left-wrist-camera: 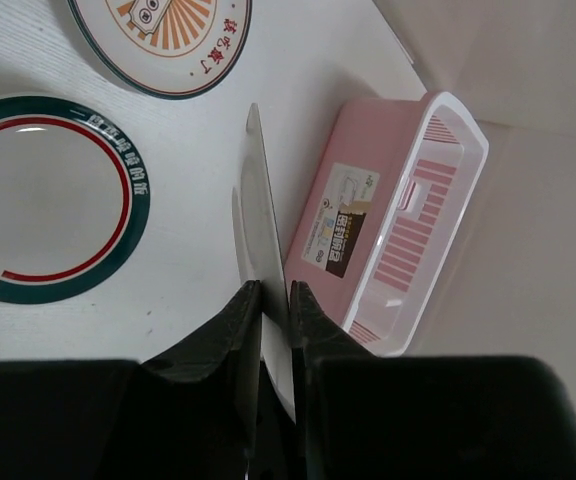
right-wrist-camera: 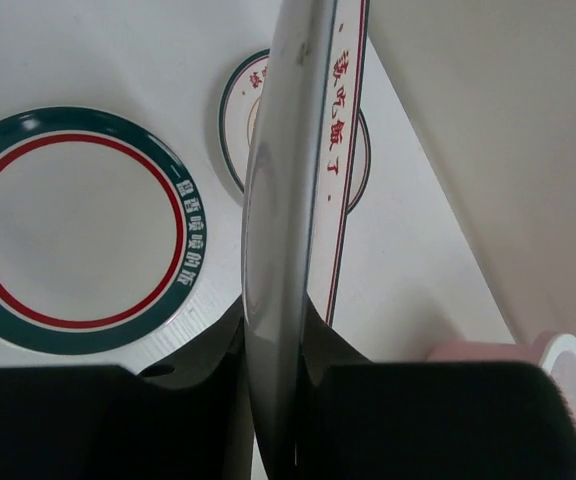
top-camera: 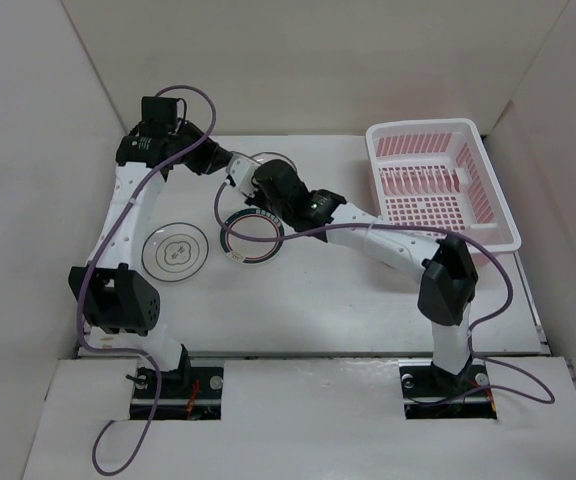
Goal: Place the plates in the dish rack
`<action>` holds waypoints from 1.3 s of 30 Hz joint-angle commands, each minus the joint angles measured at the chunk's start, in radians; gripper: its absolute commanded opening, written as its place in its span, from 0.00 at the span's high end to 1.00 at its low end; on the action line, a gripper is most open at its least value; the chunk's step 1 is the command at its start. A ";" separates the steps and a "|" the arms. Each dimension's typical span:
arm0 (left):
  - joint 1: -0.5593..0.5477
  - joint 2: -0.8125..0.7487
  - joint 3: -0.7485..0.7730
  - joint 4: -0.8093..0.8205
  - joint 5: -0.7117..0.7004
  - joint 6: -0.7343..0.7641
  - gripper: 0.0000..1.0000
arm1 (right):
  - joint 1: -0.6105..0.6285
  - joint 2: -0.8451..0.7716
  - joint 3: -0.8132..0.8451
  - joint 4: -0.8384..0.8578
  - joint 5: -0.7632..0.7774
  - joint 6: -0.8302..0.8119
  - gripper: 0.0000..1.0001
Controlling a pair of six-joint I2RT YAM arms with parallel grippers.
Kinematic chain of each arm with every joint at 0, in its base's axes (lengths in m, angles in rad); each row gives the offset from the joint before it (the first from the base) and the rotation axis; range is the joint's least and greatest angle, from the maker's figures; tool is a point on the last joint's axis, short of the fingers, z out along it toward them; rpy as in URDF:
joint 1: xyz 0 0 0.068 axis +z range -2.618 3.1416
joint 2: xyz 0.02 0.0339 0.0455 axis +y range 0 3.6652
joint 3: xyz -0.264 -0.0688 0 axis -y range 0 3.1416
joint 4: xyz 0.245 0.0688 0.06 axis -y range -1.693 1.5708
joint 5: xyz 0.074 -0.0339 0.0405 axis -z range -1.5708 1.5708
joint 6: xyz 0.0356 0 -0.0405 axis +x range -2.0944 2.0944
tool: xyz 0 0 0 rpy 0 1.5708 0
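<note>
A white plate (right-wrist-camera: 288,200) with red characters near its rim stands on edge above the table, gripped from both sides. My left gripper (left-wrist-camera: 275,285) is shut on its rim, and my right gripper (right-wrist-camera: 293,315) is shut on the same plate (left-wrist-camera: 258,210). In the top view the two grippers (top-camera: 230,172) (top-camera: 253,190) meet over the back left of the table with the plate (top-camera: 236,182) between them. A green-rimmed plate (top-camera: 251,235) lies flat just below them. An orange sunburst plate (left-wrist-camera: 163,40) lies behind. A plate with a thin dark ring (top-camera: 174,252) lies to the left. The pink dish rack (top-camera: 438,180) stands at the back right.
White walls enclose the table on the left, back and right. Purple cables loop along both arms. The rack's long side carries a label (left-wrist-camera: 340,225) and faces the held plate.
</note>
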 commanded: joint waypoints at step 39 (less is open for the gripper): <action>-0.024 0.038 -0.224 0.443 0.167 0.318 0.00 | -0.818 -0.335 -0.185 -0.007 -0.527 0.476 1.00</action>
